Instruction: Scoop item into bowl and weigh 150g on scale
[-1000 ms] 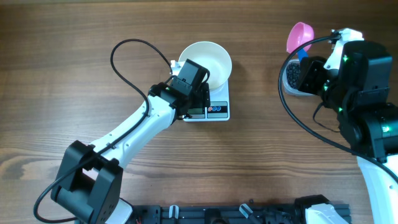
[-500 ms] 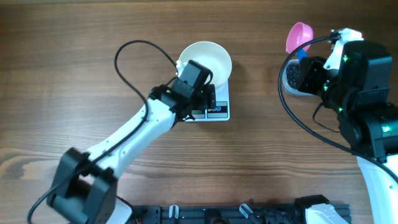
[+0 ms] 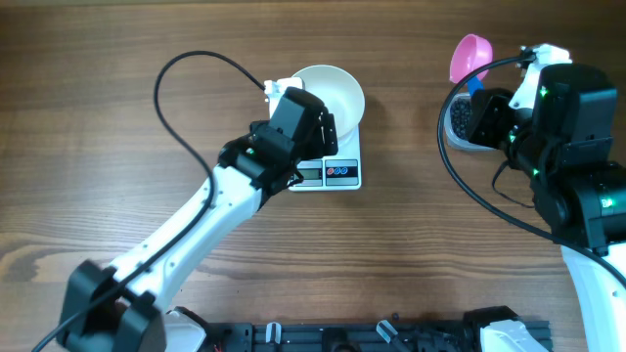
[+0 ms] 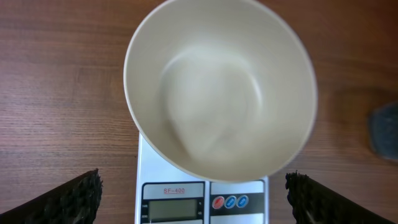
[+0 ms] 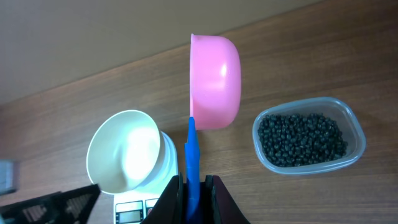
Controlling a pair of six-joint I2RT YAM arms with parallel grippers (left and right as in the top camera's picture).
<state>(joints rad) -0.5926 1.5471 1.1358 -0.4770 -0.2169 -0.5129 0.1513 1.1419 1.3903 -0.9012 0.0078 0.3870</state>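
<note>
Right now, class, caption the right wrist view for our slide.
Right gripper, jaws shut on the pink scoop's blue handle; white bowl on the scale, black beads in the clear tub.

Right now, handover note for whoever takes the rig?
Left gripper: open, empty, hovering by the bowl.
Right gripper: shut on the blue handle of the pink scoop, raised near the clear tub; no beads visible in the scoop.
Bowl sits on the scale, empty. Black beads are in the tub.
Done: bowl on scale, scoop in hand.
Left: scoop beads into the bowl until the scale shows 150 g.
</note>
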